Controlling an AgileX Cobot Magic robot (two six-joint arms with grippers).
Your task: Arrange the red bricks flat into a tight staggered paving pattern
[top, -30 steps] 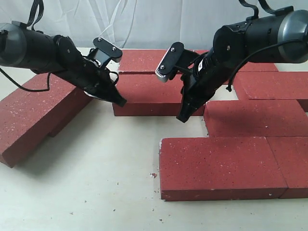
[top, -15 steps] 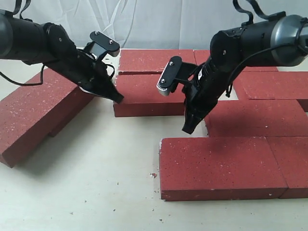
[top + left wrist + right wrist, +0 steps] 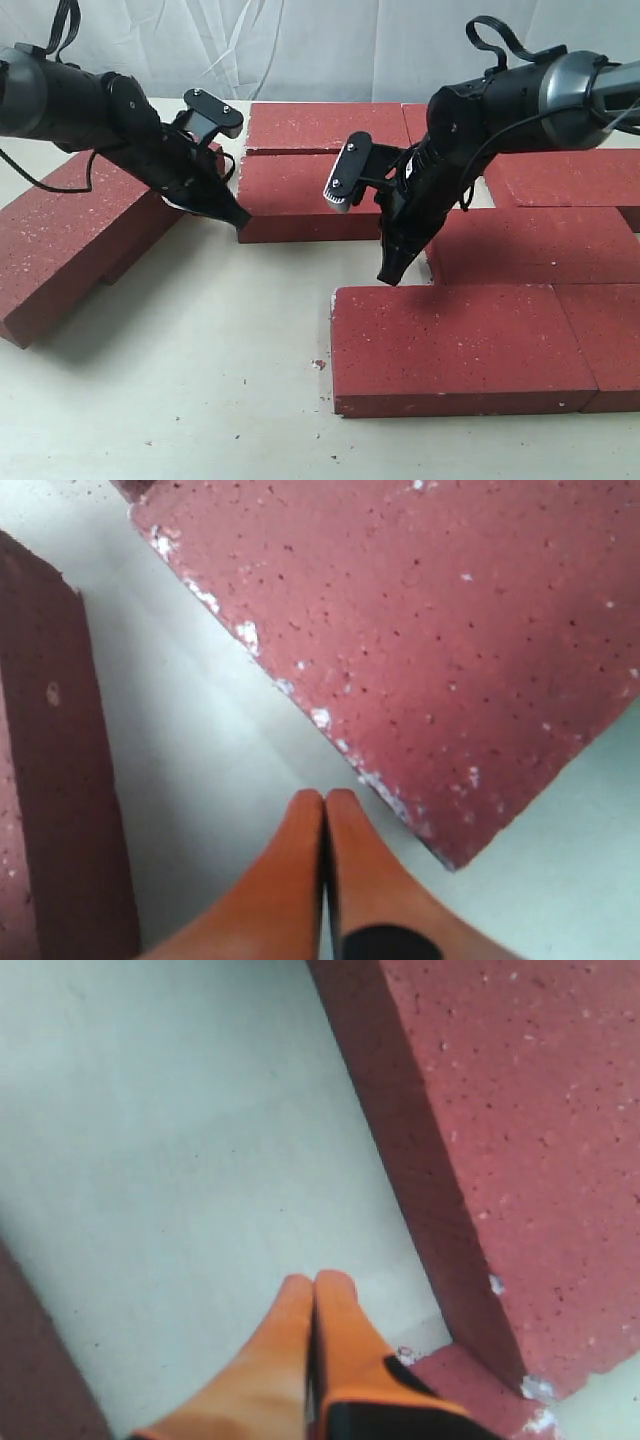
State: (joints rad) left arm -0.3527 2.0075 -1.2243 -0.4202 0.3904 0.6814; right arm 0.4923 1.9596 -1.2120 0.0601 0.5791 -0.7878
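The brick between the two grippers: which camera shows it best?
The exterior view: the middle brick shows most of its top and front face. The left wrist view shows only part of its top, with one chipped edge, beside the shut left gripper. The right wrist view shows brick edges I cannot match to it.

right gripper point(image 3: 389, 278) moved toward front brick point(image 3: 460, 345)

Pale cream tabletop point(image 3: 200, 400), matte. Peppered with tiny dark specks, mostly toward the near edge. One small reddish-brown crumb point(image 3: 318, 365) lying loose on it, near the middle front. Behind the far edge, white cloth backdrop point(image 3: 320, 50), wrinkled, soft vertical folds, slightly sheer. Same plain cream surface filling part of both wrist views, softly shadowed.
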